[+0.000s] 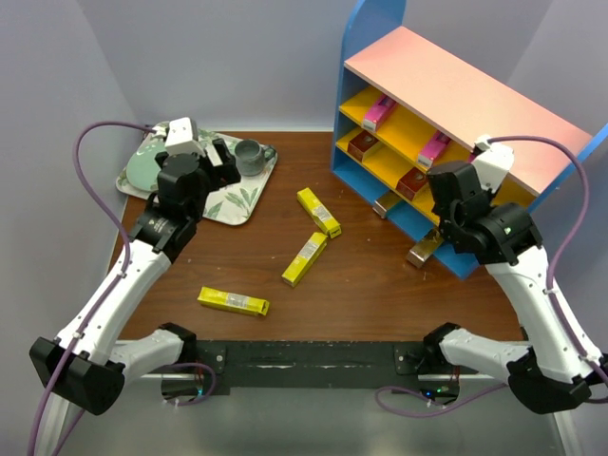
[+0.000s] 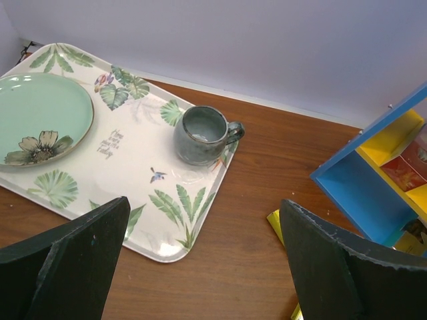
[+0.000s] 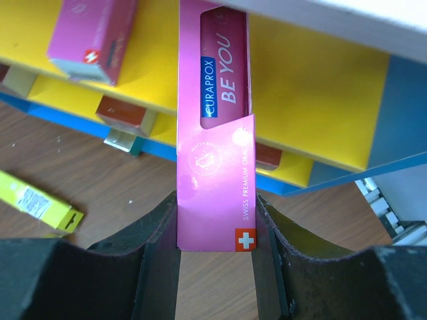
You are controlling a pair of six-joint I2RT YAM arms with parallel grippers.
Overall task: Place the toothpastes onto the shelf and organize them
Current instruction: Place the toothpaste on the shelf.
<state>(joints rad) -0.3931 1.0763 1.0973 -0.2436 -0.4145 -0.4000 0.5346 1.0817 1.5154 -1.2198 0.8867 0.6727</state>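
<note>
The right gripper is pinching the near end of a pink box, its fingers pressing flat on the two narrow sides and closed only as far as the box lets them. The box is pointing straight ahead of the fingers, printed face up, with its far end reaching in over a yellow board of the shelf, under the top board (whether it is already resting on the board I cannot tell). Ahead and to the left, a second pink box is lying on the same board. A dark red box is sitting one level lower. On the table, down to the gripper's left, a yellow box is waiting.

The box is probably light, hollow cardboard: stiff along its length, easy to dent across its walls, and glossy enough to slip. Gripping it by the narrow sides looks sound, though an end hold is leaving the long far part free to droop or swing. A hold nearer the middle would likely steady the loose ones.

The left gripper is hanging wide open, holding nothing. A leafy tray is lying just ahead of and below its fingers. A grey mug is standing farther on, and a green plate is sitting off to the left.
</note>
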